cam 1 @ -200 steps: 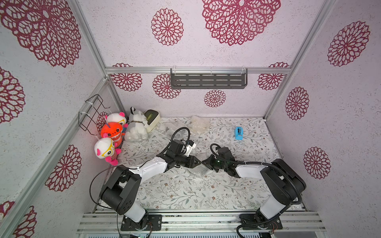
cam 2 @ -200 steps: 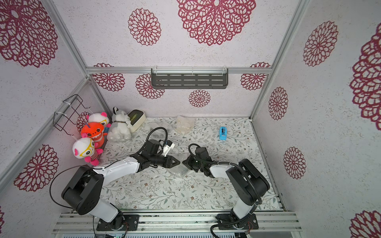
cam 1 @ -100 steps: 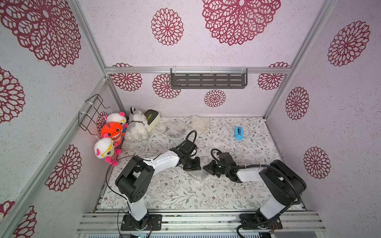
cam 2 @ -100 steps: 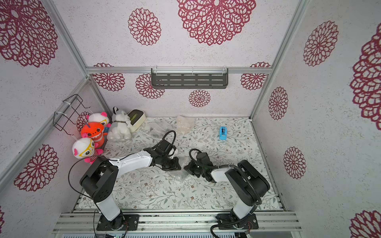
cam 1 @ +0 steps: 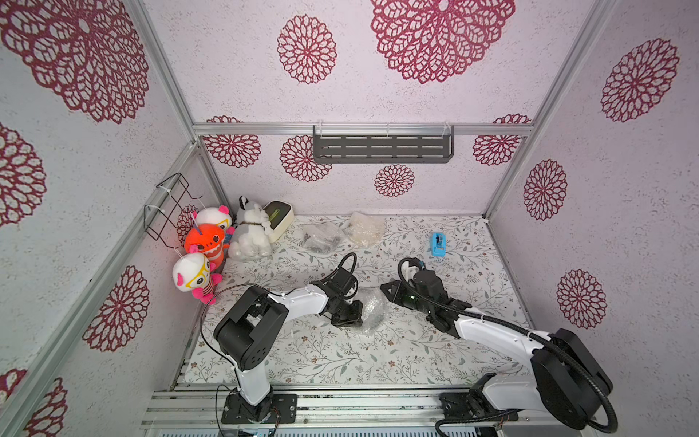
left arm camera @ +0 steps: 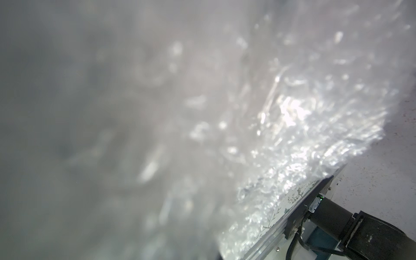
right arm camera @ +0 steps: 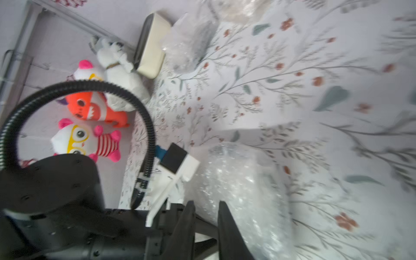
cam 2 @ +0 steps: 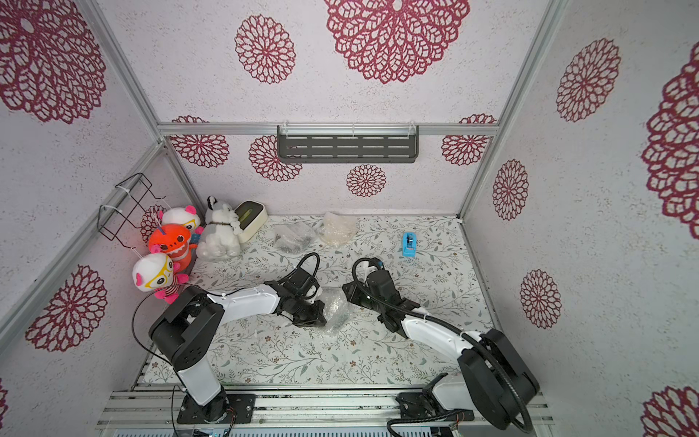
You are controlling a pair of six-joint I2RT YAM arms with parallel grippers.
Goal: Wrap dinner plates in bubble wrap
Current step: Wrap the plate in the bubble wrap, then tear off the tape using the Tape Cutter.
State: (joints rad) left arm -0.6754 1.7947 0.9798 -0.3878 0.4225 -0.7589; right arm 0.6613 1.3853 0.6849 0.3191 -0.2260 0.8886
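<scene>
— Pale walls with crimson flower medallions: is that the room?
— Yes, on three sides. Below them is a table [cam 1: 378, 355] under a cloth printed with grey-green sprigs. Both top views look down on it.
— Where is the bubble wrap?
— A crumpled clear bundle of bubble wrap [cam 1: 370, 308] lies at the centre of the frame, between my two arms. What it holds inside I cannot tell.
— And your pincers?
— My left pincer [cam 1: 350, 319], stretched in from the lower left, is closed tight against the bundle's left edge. Its wrist view is filled with blurred bubble wrap [left arm camera: 292, 126], so I cannot tell if a fold is caught. My right pincer [cam 1: 386, 292] sits just beside the bundle's upper right. In its wrist view that pincer [right arm camera: 206, 203] has its jaws a little apart, gripping nothing I can see.
— Anything else?
— Near the back wall, upper centre, a dark bundle [cam 1: 321, 237] and a pale bundle [cam 1: 365, 227] lie side by side. A blue tape dispenser [cam 1: 438, 244] is to their right. Plush toys [cam 1: 206, 246] and a cream box [cam 1: 280, 213] fill the table's upper left corner.
</scene>
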